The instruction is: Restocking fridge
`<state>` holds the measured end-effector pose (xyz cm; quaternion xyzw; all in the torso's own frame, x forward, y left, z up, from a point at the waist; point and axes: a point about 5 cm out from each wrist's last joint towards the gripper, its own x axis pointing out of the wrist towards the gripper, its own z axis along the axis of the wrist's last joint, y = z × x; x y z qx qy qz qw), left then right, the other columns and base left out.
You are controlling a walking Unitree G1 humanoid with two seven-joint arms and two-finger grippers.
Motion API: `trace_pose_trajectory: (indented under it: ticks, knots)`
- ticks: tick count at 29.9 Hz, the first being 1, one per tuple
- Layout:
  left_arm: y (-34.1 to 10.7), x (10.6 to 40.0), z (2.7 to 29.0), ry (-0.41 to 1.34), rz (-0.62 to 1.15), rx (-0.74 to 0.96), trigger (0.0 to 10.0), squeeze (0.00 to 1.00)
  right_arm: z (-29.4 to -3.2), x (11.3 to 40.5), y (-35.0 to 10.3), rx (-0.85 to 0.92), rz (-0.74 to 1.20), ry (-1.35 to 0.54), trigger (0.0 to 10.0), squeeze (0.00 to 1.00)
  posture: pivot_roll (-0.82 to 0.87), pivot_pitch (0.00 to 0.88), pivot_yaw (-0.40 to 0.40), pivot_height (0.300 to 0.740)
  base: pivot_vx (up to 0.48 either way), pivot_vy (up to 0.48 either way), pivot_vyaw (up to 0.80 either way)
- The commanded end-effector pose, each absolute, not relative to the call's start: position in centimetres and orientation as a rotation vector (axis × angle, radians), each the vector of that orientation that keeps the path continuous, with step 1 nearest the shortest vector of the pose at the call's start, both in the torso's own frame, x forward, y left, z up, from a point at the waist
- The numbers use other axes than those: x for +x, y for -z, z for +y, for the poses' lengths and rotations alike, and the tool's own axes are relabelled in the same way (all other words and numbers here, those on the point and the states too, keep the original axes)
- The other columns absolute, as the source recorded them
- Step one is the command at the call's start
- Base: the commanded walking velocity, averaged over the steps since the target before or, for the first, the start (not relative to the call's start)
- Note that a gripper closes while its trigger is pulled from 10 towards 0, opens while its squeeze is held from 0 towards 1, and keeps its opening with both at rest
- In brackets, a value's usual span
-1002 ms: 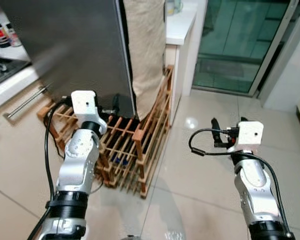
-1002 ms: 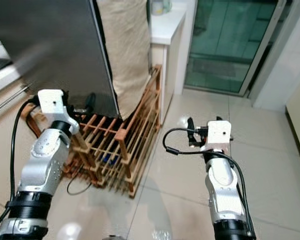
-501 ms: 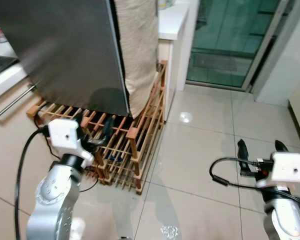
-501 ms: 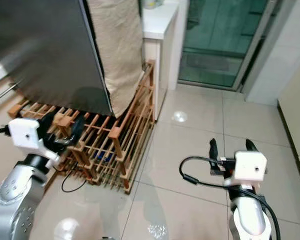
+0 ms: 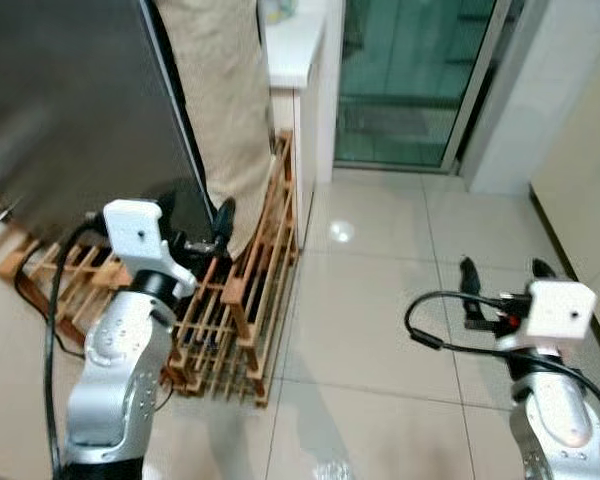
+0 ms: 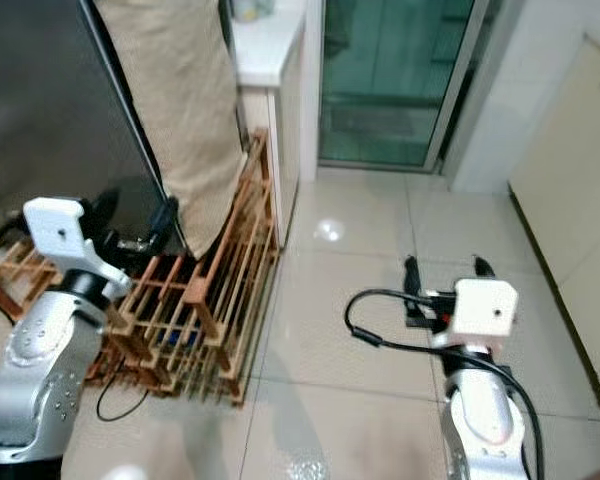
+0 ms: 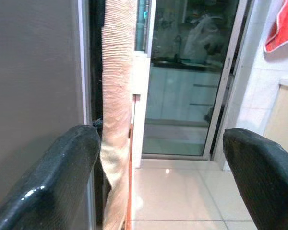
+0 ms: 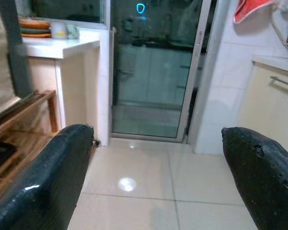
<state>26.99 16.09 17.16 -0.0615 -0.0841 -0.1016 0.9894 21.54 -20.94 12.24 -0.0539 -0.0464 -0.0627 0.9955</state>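
On the far left stood the fridge [image 5: 70,110], its dark door shut. The left end effector [image 5: 202,236] hung spread wide and empty near the door's lower right corner, above a wooden rack [image 5: 235,290]. The right end effector [image 5: 500,285] hovered wide and empty over the floor [image 5: 370,300]. It looked like the approach step; opening the door likely came next.

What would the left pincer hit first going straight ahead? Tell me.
Probably the beige cloth hanging beside the dark fridge door. The open left pincer points along that edge; depth is unclear, so it might pass toward the glass door.
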Motion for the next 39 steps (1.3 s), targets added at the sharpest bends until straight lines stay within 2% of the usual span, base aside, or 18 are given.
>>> trace_pose_trajectory:
  ticks: [1,4,17,19,21,28,35,36,39]
  knots:
    - [-17.0,27.1,16.9,0.167,-0.151,-0.12,10.0,0.0,-20.2,21.9,-12.4,-0.088,-0.093,0.1,10.0,0.0,-0.1,0.0,0.066,0.74,0.48,0.0,0.0]
    - [-17.6,27.2,16.7,0.161,-0.179,-0.107,10.0,0.0,-20.2,22.0,-12.4,-0.09,-0.091,0.093,10.0,0.0,-0.1,0.0,0.063,0.74,0.48,0.0,0.0]
    - [-19.3,28.4,19.0,0.024,-0.208,-0.149,10.0,0.0,-20.1,23.3,-12.0,-0.092,-0.079,0.043,10.0,0.0,-0.09,0.0,0.063,0.74,0.0,0.0,0.0]
    - [-19.4,28.5,18.9,0.032,-0.204,-0.146,10.0,0.0,-20.1,23.4,-11.9,-0.092,-0.077,0.043,10.0,0.0,-0.09,0.0,0.063,0.74,0.0,0.0,0.0]
    - [-19.5,29.1,17.5,0.095,-0.185,-0.102,10.0,0.0,-20.2,23.5,-11.8,-0.094,-0.076,0.043,10.0,0.0,-0.09,0.0,0.068,0.74,0.0,0.0,0.0]
    - [-19.8,29.2,16.8,0.145,-0.216,-0.085,10.0,0.0,-20.7,23.8,-11.8,-0.095,-0.075,0.062,10.0,0.0,-0.11,0.0,0.081,0.74,0.0,-0.137,0.0]
    - [-19.5,29.5,16.3,0.16,-0.207,-0.129,10.0,0.0,-20.7,24.3,-12.0,-0.094,-0.087,0.065,10.0,0.0,-0.11,0.0,0.086,0.74,0.0,-0.477,0.0]
    - [-19.8,29.4,16.7,0.155,-0.233,-0.216,10.0,0.0,-20.6,24.3,-11.9,-0.095,-0.087,0.062,10.0,0.0,-0.11,0.0,0.086,0.74,0.281,0.0,0.0]
    - [-20.1,29.3,17.0,0.147,-0.257,-0.227,10.0,0.0,-20.6,24.4,-11.8,-0.095,-0.084,0.06,10.0,0.0,-0.1,0.0,0.083,0.74,0.094,0.0,0.0]
